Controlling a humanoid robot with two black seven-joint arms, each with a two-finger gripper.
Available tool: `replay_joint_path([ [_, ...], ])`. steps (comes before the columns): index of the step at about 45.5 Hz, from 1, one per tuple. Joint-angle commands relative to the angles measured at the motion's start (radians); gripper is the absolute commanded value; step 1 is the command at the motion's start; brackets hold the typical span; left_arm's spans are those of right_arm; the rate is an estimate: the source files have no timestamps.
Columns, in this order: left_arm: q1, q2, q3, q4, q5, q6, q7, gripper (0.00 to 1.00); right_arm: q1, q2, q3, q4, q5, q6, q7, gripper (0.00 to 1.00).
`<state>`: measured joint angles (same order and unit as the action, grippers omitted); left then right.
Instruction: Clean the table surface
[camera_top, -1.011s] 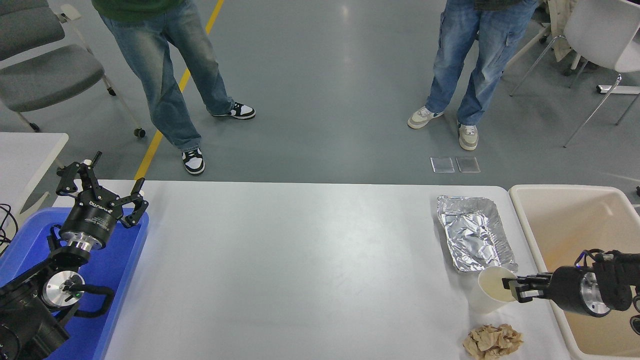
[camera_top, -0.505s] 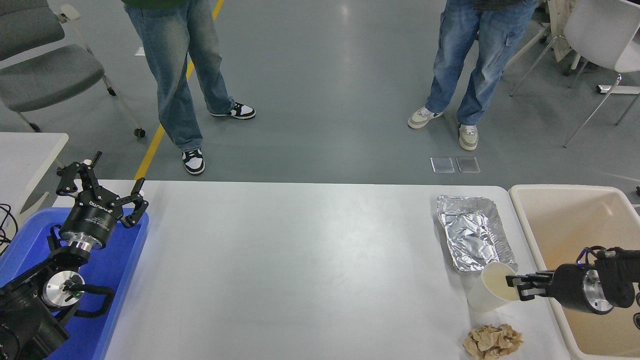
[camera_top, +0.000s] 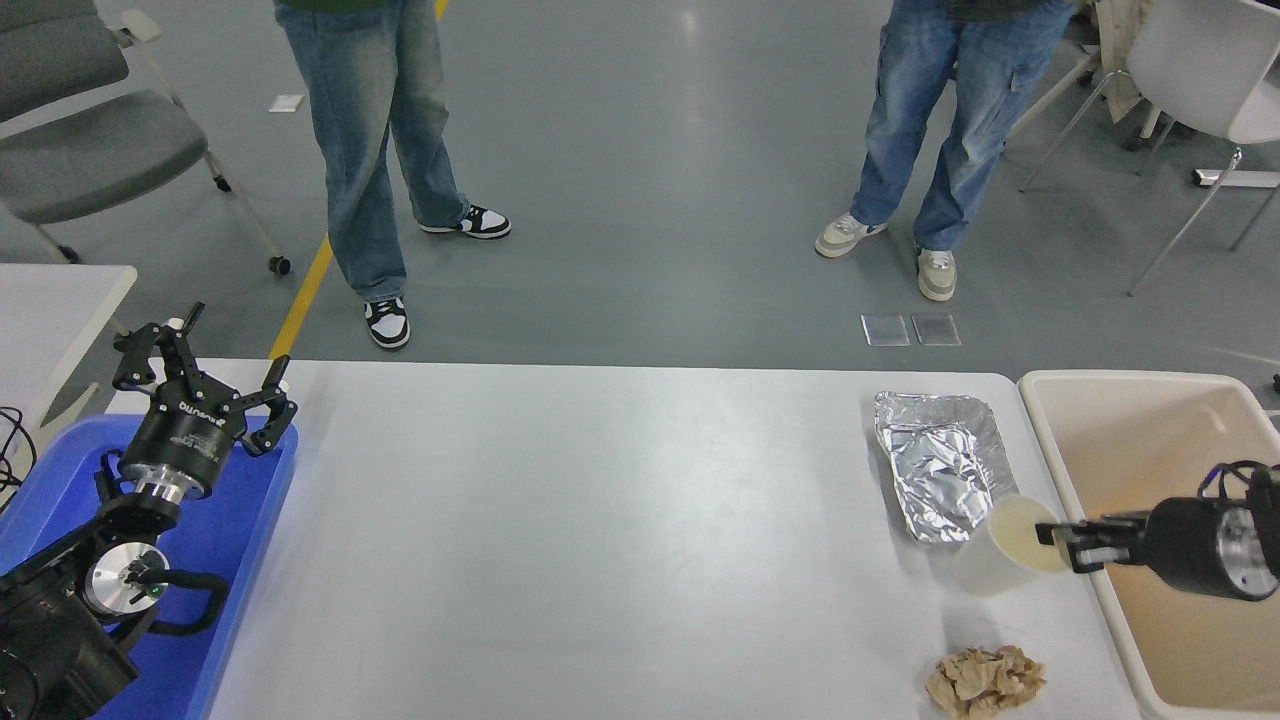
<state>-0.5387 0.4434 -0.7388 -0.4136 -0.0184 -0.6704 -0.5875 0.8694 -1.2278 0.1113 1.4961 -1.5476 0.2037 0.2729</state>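
The right gripper has its fingers clamped on the rim of a tilted paper cup near the right edge of the bench, while the left gripper, fingers apart, sits over a blue tray at the left edge.

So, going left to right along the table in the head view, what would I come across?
Blue tray with the parked left gripper over it → bare table surface → foil tray → paper cup held by the right gripper → beige bin.
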Motion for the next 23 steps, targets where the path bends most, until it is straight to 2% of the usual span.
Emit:
replay_joint_path([
  [1, 0.000, 0.000, -0.001, -0.001, 0.000, 0.000, 0.000, 1.00, 0.111, -0.145, 0.008, 0.085, 0.093, 0.063, 0.039, 0.00],
  [15, 0.000, 0.000, -0.001, 0.001, 0.000, 0.000, 0.000, 1.00, 0.299, -0.262, 0.011, 0.102, 0.181, 0.178, 0.062, 0.00],
  [23, 0.000, 0.000, -0.001, -0.001, 0.000, 0.000, 0.000, 1.00, 0.350, -0.283, 0.008, 0.030, 0.204, 0.183, 0.057, 0.00],
])
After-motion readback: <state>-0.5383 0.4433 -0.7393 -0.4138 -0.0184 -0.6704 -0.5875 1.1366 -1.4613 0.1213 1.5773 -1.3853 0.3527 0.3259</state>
